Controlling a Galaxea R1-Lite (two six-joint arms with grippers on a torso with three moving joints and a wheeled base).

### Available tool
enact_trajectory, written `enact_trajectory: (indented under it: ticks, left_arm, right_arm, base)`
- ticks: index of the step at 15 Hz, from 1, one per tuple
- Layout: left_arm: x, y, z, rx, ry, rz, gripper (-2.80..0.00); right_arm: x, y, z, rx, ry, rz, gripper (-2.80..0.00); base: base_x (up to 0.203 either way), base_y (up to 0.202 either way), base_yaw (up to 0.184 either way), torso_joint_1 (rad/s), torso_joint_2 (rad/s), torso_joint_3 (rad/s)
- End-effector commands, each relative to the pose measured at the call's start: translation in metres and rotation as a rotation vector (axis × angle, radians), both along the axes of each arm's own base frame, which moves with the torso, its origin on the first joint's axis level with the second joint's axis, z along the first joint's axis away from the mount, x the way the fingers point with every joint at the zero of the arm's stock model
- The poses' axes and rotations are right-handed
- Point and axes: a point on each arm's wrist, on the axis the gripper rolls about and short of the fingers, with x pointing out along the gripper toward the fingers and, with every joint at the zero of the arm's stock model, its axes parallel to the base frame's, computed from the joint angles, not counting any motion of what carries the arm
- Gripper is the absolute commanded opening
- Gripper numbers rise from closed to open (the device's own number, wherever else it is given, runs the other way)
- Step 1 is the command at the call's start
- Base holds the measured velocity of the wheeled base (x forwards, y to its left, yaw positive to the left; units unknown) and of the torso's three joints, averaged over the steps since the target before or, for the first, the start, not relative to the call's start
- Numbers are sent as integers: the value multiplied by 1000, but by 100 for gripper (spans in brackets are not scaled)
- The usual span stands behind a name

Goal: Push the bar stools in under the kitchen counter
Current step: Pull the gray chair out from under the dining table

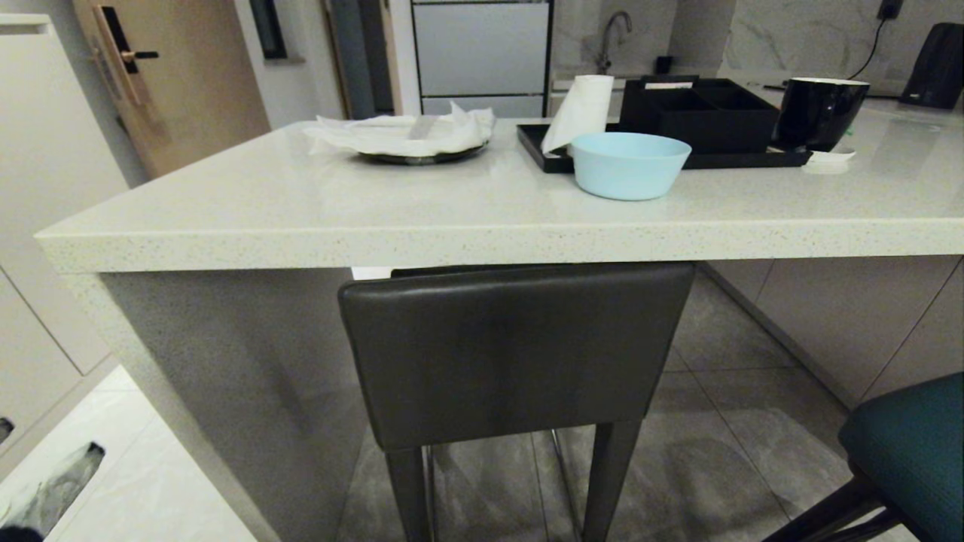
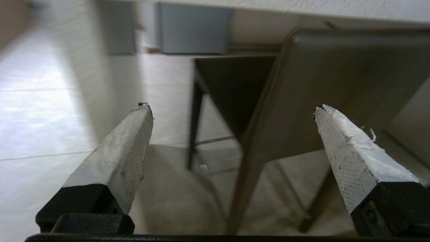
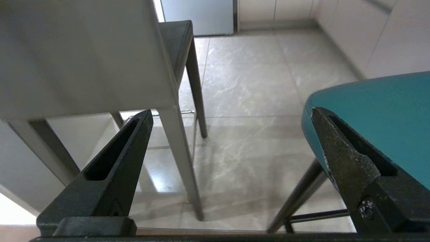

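Observation:
The dark grey-brown leather bar stool [image 1: 520,354] stands straight ahead, its boxy back just below the edge of the off-white speckled kitchen counter [image 1: 482,233]. The teal bar stool [image 1: 915,452] shows at the lower right, standing out from the counter. Only my left gripper appears in the head view. My left gripper [image 2: 231,109] is open and empty, low behind the dark stool [image 2: 336,90], apart from it. My right gripper [image 3: 231,112] is open and empty, between the dark stool's back [image 3: 84,57] and the teal seat [image 3: 373,111].
On the counter sit a light blue bowl [image 1: 629,164], a black tray [image 1: 678,120] with a paper roll, a black mug [image 1: 821,113] and a plate with crumpled paper [image 1: 410,135]. The counter's slab side panel [image 1: 241,391] stands left of the dark stool. Grey tiled floor lies between the stools.

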Motion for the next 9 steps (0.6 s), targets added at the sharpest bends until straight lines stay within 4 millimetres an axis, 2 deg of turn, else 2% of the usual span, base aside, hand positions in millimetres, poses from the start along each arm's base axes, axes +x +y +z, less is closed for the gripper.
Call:
enact_trajectory:
  ticks: [1, 4, 6, 9]
  left_arm:
    - [59, -9, 0, -14, 96, -77, 0]
    - [91, -18, -18, -34, 118, -252, 0]
    - [116, -21, -34, -36, 176, -286, 0]
    - [147, -22, -57, -39, 170, -298, 0]
  right_arm:
    - [36, 0, 13, 22, 133, 11, 0]
    - [74, 1, 21, 45, 166, 19, 0]
    - [98, 1, 22, 53, 196, 18, 0]
    - [130, 1, 24, 58, 181, 28, 0]
  base:
    - [0, 0, 0, 0, 0, 0]
    - [0, 0, 0, 0, 0, 0]
    - [0, 0, 0, 0, 0, 0]
    - [0, 0, 0, 0, 0, 0]
